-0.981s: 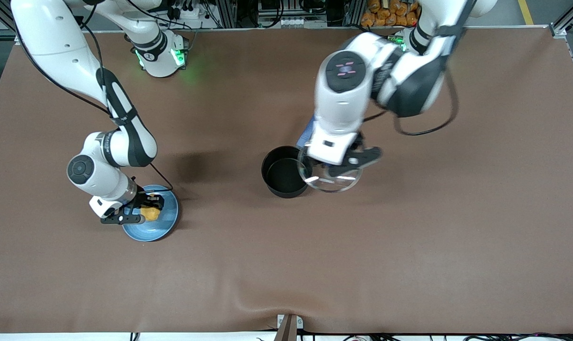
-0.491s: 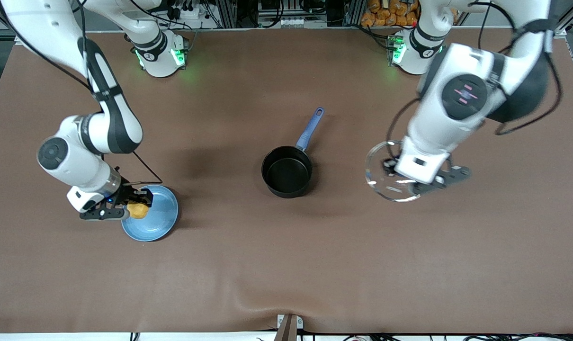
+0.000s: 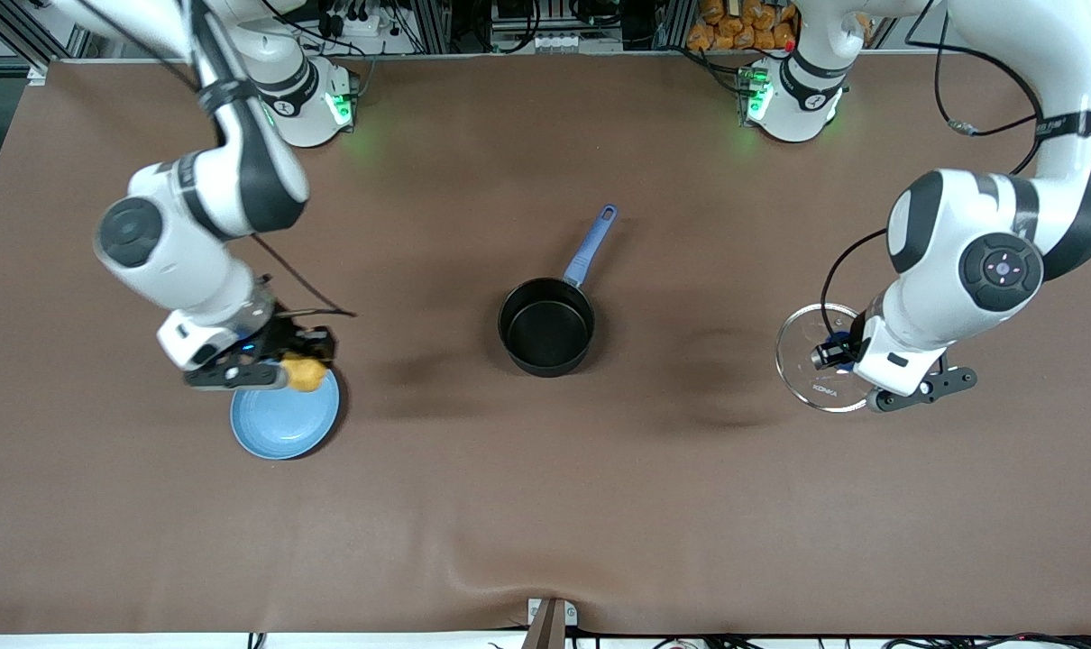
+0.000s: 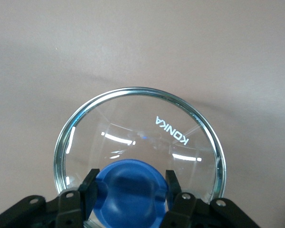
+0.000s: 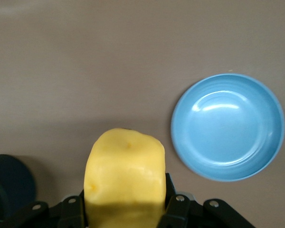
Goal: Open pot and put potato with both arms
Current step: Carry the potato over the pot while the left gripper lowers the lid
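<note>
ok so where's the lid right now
The glass lid is held by its blue knob in the left gripper, over bare table toward the left arm's end, well clear of the open pot.

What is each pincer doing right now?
Left pincer: shut on the lid by its knob.
Right pincer: shut on the potato, over bare table beside the plate.

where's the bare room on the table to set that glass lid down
Bare cloth lies between the pot and the lid, which the left gripper holds at the left arm's end. The wide strip nearer the front camera is bare too. It is crowded by the blue plate, beside which the right gripper holds the potato.
</note>
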Tool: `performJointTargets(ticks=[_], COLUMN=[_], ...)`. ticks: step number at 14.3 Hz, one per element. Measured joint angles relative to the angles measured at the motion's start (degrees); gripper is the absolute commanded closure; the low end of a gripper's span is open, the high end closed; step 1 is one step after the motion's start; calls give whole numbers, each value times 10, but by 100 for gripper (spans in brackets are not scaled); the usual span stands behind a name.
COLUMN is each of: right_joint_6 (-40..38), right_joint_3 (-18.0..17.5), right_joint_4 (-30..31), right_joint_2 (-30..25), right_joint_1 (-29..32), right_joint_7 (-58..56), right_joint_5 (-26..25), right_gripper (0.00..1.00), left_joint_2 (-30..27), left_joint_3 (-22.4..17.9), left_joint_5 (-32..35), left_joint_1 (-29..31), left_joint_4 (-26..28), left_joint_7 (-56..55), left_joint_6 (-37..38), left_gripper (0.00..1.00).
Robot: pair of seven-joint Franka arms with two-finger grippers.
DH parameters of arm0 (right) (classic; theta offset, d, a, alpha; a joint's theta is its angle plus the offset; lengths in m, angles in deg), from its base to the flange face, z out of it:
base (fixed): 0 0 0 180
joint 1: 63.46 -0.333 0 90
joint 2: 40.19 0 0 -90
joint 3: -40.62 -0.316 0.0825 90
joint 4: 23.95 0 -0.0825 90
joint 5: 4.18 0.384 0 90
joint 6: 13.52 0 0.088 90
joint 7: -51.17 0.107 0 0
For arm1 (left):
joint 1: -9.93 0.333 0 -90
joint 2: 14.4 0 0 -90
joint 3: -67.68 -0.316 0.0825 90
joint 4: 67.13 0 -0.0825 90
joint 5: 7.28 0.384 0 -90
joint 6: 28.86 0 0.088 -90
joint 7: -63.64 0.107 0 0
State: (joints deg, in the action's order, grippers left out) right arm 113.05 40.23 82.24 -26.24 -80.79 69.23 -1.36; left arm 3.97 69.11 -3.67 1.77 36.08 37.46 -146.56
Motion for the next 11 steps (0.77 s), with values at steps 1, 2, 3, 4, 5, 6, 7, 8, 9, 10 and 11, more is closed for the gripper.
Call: performJointTargets(ticks=[1,2,3,4,5,6,7,8,9,10,11], right_joint_6=[-14,-29,-42,-49,-52,-52,-52,-50,-49,-49,-48], right_joint_3=[-1,-1,-1,-1,-2,-2,-2,-2,-2,-2,-1], right_joint_4=[-14,-29,-44,-56,-64,-71,-77,-86,-98,-111,-125], right_joint_2=[0,1,3,6,11,19,30,45,62,80,99], right_joint_1=[-25,-49,-74,-97,-120,-141,-163,-183,-203,-221,-236], right_joint_7=[46,91,132,168,201,234,265,296,322,343,360], right_joint_5=[-22,-39,-48,-51,-53,-53,-54,-55,-55,-55,-56], right_gripper=[71,71,71,71,71,71,71,71,71,71,71], left_joint_2=[7,14,23,31,39,48,56,64,71,79,86], left_joint_3=[0,0,0,0,0,0,0,0,0,0,0], left_joint_5=[0,0,0,0,0,0,0,0,0,1,2], left_joint_1=[5,11,18,24,31,38,46,54,60,62,62], left_joint_4=[14,25,34,42,49,54,57,60,65,70,75], left_joint_7=[3,4,8,16,25,33,40,48,53,58,59], left_joint_6=[-20,-38,-57,-75,-89,-99,-108,-117,-130,-143,-156], left_gripper=[100,100,100,100,100,100,100,100,100,100,100])
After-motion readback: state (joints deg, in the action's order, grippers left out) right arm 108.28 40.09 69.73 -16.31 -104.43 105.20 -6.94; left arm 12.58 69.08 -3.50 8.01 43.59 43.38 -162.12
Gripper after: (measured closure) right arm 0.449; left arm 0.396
